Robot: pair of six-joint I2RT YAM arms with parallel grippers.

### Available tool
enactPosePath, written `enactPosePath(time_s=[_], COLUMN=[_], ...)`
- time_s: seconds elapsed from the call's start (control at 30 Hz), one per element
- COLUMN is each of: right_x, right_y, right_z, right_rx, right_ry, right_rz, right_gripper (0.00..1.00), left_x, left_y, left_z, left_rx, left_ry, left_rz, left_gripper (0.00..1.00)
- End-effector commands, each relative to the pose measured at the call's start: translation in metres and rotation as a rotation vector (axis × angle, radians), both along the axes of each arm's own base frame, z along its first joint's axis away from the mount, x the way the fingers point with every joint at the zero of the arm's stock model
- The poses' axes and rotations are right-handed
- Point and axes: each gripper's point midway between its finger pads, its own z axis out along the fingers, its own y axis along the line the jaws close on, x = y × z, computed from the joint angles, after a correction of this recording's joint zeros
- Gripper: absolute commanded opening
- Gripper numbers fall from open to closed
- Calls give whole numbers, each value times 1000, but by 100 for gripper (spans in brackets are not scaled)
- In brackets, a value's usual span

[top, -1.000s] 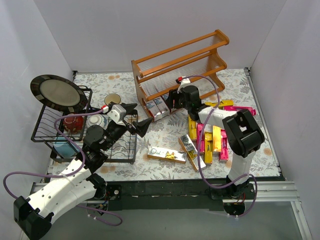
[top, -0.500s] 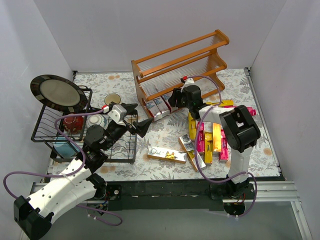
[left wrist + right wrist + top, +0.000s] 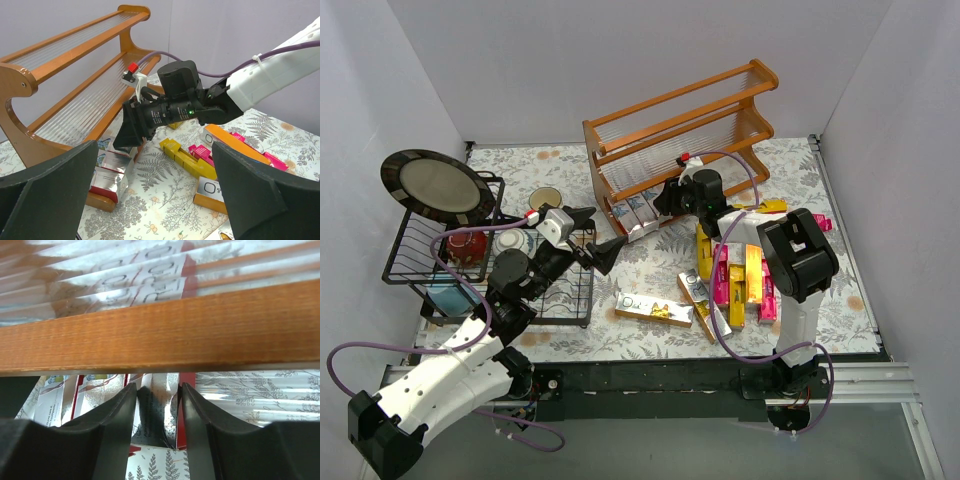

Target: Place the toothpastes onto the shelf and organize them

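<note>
The right arm stretches up to frame centre. The right gripper (image 3: 665, 200) sits at the bottom tier of the shelf (image 3: 680, 120), jaws pinching a white carton (image 3: 156, 405) among others standing there. The left gripper (image 3: 595, 237), left of centre, hangs spread wide.

Orange-brown three-tier shelf (image 3: 680, 128) upright, silver-white toothpastes (image 3: 635, 216) on its bottom tier, magenta and yellow cartons (image 3: 753, 275) jumbled beside it

right pincer (image 3: 131, 135) at shelf (image 3: 80, 47), toothpastes (image 3: 185, 156) scattered
</note>
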Motion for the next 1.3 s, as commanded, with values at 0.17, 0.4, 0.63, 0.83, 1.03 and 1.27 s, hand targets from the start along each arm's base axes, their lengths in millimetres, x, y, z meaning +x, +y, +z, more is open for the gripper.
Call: enactPosePath(time_s=[0.17,0.4,0.63,0.83,1.03,1.27], right_x=[-13,-16,-16,-19,-43,-92], right_y=[13,7,5,-1,-20,-54], right_z=[0,-1,15,44,59,63], right_rx=[-7,-25,-34,-35,-59,-112], right_ry=[-19,-13,-39,-88,-107,-73], right_rz=[100,96,100,84,67,21], right_gripper=[47,47,60,72,75,77], left_x=[-2,-2,-1,0,1,2], left_y=[1,0,1,0,1,5], left_z=[17,17,16,14,15,19], left_rx=[-15,-14,-13,-11,-14,-20], left_ry=[-28,-27,-26,-20,-21,-24], left_rz=[-6,-7,-6,-6,3,22], left_gripper=[98,98,98,98,98,98])
